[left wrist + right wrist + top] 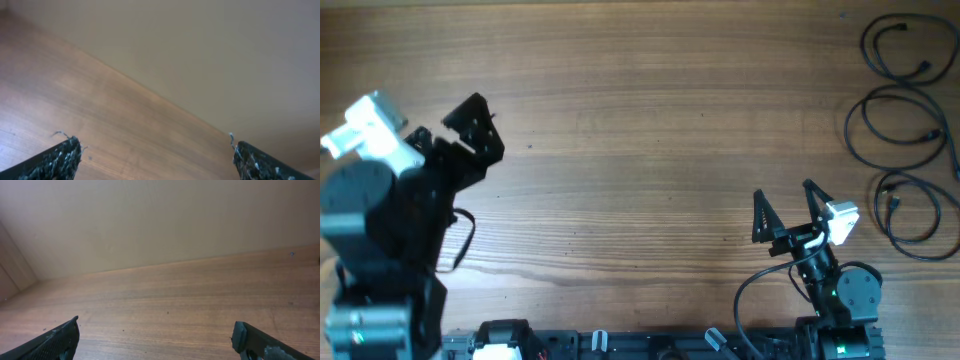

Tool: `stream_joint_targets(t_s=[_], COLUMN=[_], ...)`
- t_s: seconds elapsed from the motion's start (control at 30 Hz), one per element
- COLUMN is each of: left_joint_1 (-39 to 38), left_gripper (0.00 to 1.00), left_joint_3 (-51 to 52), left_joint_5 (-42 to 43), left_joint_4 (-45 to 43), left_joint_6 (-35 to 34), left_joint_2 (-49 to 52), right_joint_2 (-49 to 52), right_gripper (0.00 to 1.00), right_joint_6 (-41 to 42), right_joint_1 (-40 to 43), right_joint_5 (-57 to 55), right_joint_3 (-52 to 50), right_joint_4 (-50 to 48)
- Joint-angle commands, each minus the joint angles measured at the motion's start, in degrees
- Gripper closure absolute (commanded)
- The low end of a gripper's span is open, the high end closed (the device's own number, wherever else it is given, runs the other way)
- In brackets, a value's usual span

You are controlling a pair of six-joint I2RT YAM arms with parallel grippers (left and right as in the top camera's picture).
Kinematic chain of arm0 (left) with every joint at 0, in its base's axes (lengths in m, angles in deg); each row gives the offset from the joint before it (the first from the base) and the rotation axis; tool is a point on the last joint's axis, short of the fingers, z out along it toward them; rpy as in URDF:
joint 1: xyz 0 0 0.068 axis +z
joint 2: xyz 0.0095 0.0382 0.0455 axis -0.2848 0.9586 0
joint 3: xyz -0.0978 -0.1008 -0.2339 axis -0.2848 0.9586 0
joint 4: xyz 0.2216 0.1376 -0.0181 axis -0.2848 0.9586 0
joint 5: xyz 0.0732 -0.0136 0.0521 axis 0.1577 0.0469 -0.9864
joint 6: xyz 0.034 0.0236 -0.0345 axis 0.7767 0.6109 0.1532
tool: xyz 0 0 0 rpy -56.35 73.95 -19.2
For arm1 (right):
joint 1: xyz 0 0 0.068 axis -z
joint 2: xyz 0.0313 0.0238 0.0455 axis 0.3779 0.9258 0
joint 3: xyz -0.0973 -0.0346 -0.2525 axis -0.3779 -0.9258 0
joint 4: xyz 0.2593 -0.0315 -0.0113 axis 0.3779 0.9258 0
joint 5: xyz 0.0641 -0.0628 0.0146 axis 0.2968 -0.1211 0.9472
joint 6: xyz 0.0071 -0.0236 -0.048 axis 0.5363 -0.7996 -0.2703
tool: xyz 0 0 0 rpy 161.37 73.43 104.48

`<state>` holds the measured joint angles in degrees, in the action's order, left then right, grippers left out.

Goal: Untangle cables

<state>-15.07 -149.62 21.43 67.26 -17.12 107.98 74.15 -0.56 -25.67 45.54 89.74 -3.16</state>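
Three thin black cables lie apart from each other at the table's far right in the overhead view, each in its own loose loop: a top cable, a middle cable and a bottom cable. My left gripper is at the far left of the table, open and holding nothing. The right gripper stands near the front edge, left of the bottom cable, also open and holding nothing. In the left wrist view, the left gripper spans bare wood. The right gripper likewise has only wood between its fingers. No cable shows in either wrist view.
The wooden table stretches between the two arms. The right arm's own thicker black cable curls beside its base at the front edge. A plain beige wall rises behind the table's far edge.
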Motion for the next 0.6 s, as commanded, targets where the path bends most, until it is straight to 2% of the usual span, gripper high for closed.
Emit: stream_joint_targets(t_s=[0.0, 0.13, 0.3, 0.57], left_joint_1=[0.31, 1.16, 4.94, 5.55], left_gripper=[0.00, 0.00, 0.00, 0.00], left_joint_3=[11.58, 24.59, 40.98, 56.17], left_joint_5=[1.95, 5.51, 9.90, 9.73], left_joint_4=[-10.16, -23.39, -35.82, -41.92], left_joint_6=[6.14, 10.69, 14.99, 23.52], left_joint_2=[-8.70, -16.90, -27.56, -39.30], right_joint_2=[-0.68, -0.68, -0.68, -0.68], right_gripper=[0.00, 0.00, 0.00, 0.00], right_joint_6=[0.42, 0.44, 0.44, 0.44], right_joint_1=[-0.28, -0.28, -0.28, -0.28], right_joint_5=[0.04, 0.04, 0.04, 0.04], right_joint_3=[-0.07, -0.07, -0.07, -0.07], right_joint_4=[-0.22, -0.22, -0.22, -0.22])
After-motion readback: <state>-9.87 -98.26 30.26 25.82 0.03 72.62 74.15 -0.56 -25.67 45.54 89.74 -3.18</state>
